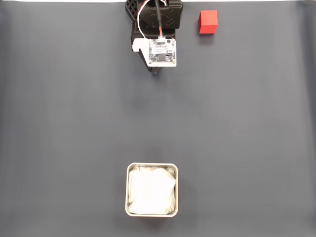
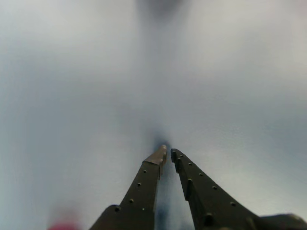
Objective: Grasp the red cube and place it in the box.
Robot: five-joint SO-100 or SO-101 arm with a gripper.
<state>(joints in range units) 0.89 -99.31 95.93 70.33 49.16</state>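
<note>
A white circuit board (image 1: 162, 51) rides on top of the arm (image 1: 157, 19) in the fixed view, at the far edge of the scene. It carries small dark print, too fine to read. Red, white and black wires (image 1: 144, 17) loop from the board up into the black arm body.

The box (image 1: 151, 166) sits on the dark grey bench (image 1: 64, 128) at the near edge of the fixed view, almost straight below the arm and well apart from it. It is a square metal tin with rounded corners and a pale silver rim. Inside lies a white, wrinkled lining (image 1: 151, 191) that covers its whole floor; the red cube is not in it.

The red cube (image 1: 208, 22) stands on the bench at the far edge of the fixed view, to the right of the arm and near it but not touching. It rests flat, and a shadow falls just below it. A blurred red patch (image 2: 64, 225) shows at the bottom left of the wrist view.

In the wrist view the fingers (image 2: 168, 154) rise from the bottom edge as two dark, dotted prongs. Their tips nearly meet, with a thin gap between them, and they pinch nothing. Beyond them the bench is a pale blur.
</note>
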